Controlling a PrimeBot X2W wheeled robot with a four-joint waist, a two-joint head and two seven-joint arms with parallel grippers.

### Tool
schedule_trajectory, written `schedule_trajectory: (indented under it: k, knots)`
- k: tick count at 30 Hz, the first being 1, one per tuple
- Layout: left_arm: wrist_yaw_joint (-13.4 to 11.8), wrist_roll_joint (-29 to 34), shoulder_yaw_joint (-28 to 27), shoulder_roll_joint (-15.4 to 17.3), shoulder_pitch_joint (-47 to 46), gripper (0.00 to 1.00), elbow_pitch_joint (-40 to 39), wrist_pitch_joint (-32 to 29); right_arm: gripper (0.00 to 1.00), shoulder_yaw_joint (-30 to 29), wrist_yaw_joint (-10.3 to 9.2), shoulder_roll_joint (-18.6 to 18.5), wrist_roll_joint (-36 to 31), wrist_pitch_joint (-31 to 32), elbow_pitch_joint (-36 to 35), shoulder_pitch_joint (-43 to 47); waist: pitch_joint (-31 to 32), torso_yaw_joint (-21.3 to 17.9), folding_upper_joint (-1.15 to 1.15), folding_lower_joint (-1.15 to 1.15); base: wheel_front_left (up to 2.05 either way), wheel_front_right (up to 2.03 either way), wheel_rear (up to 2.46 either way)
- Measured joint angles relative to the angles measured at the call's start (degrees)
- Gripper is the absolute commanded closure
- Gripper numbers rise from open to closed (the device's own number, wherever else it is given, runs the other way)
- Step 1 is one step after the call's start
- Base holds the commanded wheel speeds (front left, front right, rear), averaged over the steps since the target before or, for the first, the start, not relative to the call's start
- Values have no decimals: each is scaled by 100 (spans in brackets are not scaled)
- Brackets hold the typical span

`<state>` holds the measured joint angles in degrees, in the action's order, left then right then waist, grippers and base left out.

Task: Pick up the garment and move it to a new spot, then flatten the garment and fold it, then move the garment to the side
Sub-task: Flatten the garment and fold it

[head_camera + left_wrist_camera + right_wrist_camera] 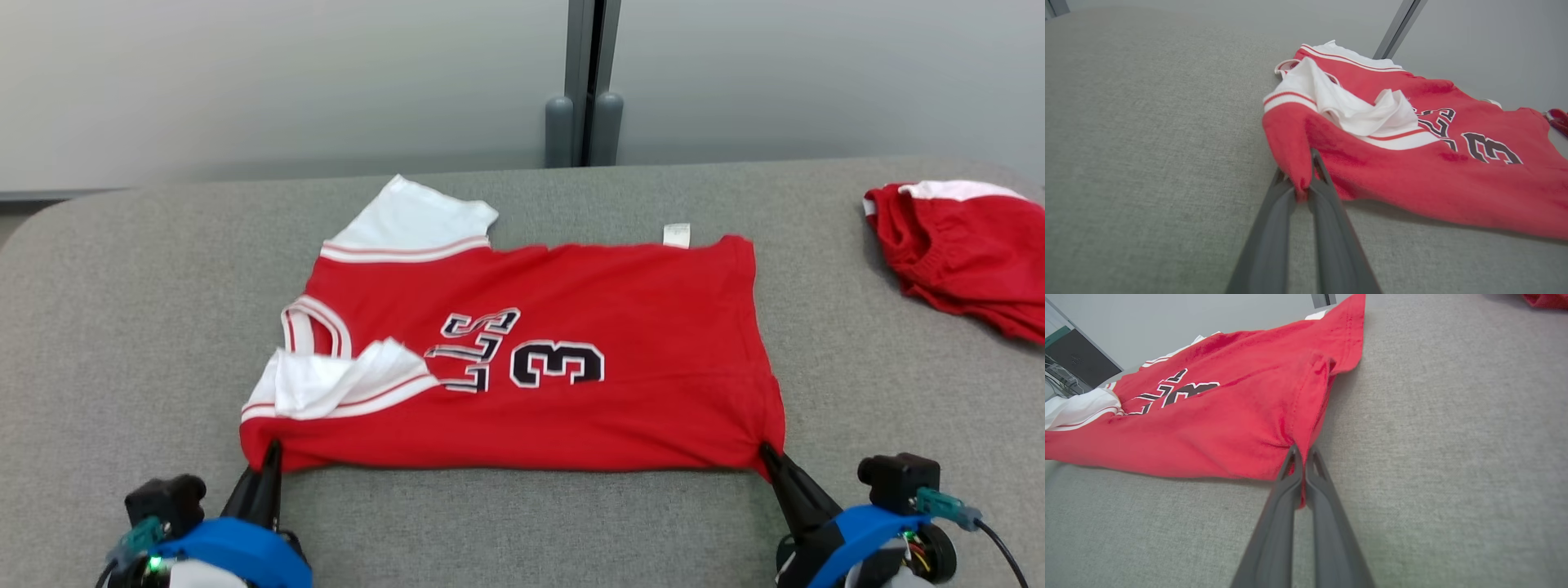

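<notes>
Now, at seven o'clock in the head view, left fingers [261, 490] clamped narrow on the near left corner of the red garment [588, 416]; in the left wrist view, same fingers [1267, 241] with a nub of the garment [1412, 183] squeezed between the tips. Just past that corner, toward nine o'clock, crumpled white sleeve [343, 384] turned over onto the red chest, striped collar [322, 314] beside it, second white sleeve [412, 220] lying flat at eleven o'clock on the far edge. Spread across the middle of the grey desk [122, 327], collar end to the left and hem to the right, mostly flat, black lettering and a number 3 [558, 363] face up at centre. White tag [676, 234] poking out from the far edge near one o'clock; grey post [584, 122] behind the desk at twelve. At five o'clock, right fingers [792, 490] pressed together on the near right hem corner; in the right wrist view, fingers [1274, 522] gripping a fold of the garment [1208, 428], cloth drawn to a point there. Well apart at two o'clock, by the desk's right edge, a bunched red and white bundle [963, 245]
</notes>
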<state>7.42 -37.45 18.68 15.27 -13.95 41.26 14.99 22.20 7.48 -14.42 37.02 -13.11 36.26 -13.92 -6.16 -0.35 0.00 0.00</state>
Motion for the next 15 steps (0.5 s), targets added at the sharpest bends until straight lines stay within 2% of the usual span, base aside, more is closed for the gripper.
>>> schedule_trajectory:
  k: [8, 15]
  knots:
    - [-254, 268, -364, -71, 1322, 100, -1022, -1, 100, -75, 1, -316, 36, 301, -1001, 916, 267, 52, 0, -1, 0, 0, 0]
    - [-530, 333, -433, -27, 2108, 100, -1813, -36, 100, -714, 1, -339, -77, 883, -1927, 1802, 351, 180, 0, 0, 0, 0, 0]
